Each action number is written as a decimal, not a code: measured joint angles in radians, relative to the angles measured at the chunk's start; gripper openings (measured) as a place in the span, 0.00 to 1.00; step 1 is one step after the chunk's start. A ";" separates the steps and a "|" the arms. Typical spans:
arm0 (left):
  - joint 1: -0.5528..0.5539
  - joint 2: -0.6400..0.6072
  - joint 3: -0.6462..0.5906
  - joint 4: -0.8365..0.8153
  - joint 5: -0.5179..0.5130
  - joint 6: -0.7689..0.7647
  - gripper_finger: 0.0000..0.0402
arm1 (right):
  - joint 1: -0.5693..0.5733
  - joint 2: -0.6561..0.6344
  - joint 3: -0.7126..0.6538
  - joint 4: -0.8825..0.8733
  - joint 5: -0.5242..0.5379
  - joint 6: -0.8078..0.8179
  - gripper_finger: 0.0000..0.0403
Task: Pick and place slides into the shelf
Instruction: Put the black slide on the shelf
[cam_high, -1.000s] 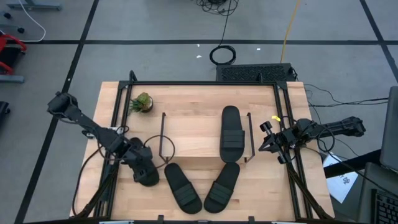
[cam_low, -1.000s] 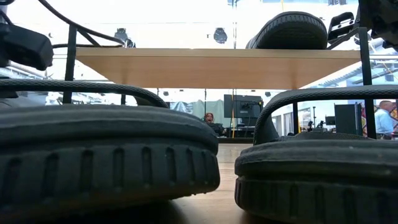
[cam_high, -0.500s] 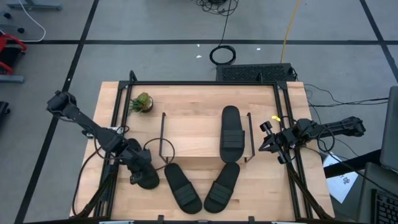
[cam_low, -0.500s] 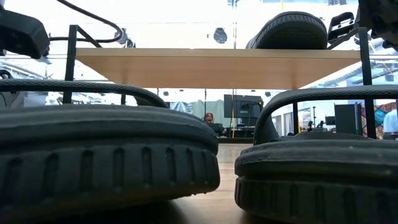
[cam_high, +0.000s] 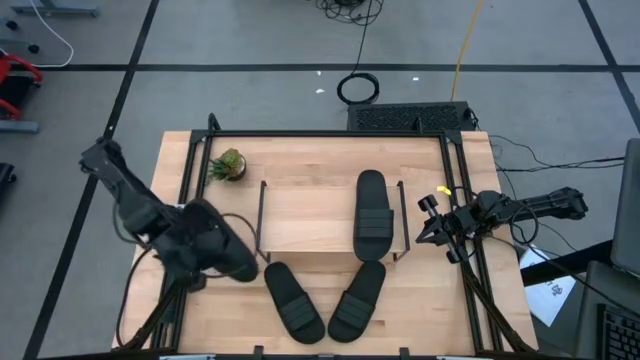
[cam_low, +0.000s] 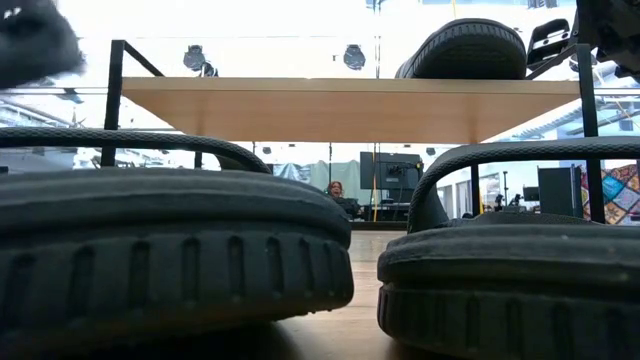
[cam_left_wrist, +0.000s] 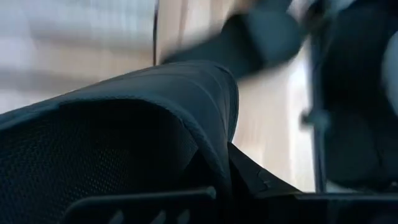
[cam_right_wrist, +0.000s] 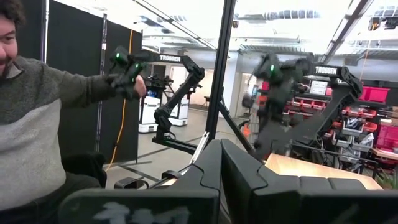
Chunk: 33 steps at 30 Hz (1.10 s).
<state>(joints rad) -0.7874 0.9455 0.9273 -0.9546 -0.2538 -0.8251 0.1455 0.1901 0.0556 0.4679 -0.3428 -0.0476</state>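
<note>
The left gripper (cam_high: 215, 252) was clamped on a slide (cam_left_wrist: 124, 124), held above the table's left edge, just left of the shelf (cam_high: 310, 215). One slide (cam_high: 372, 214) lay on the shelf's right half; two more (cam_high: 293, 299) sat in front. The carried slide probably needed levelling, then lowering onto the bare left half, clear of the wire frame. The right gripper (cam_high: 435, 228) waited beside the shelf, fingers together

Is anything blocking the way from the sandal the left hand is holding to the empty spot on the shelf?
Nothing visible does. The left hand holds a slide just left of the shelf, and the board's left half is bare; only the thin wire side frame stands between.
</note>
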 joint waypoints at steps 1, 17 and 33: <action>-0.007 -0.006 0.030 -0.001 -0.047 0.045 0.00 | 0.000 0.000 0.000 0.000 0.000 -0.002 0.00; -0.004 -0.087 0.163 0.390 -0.209 0.930 0.00 | 0.000 0.000 0.000 0.015 0.000 -0.008 0.00; 0.415 -0.115 0.158 0.383 0.273 0.952 0.00 | 0.000 0.000 0.000 0.034 0.000 -0.001 0.00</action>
<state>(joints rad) -0.3726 0.8307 1.0853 -0.5712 0.0189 0.1270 0.1456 0.1902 0.0555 0.5018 -0.3424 -0.0490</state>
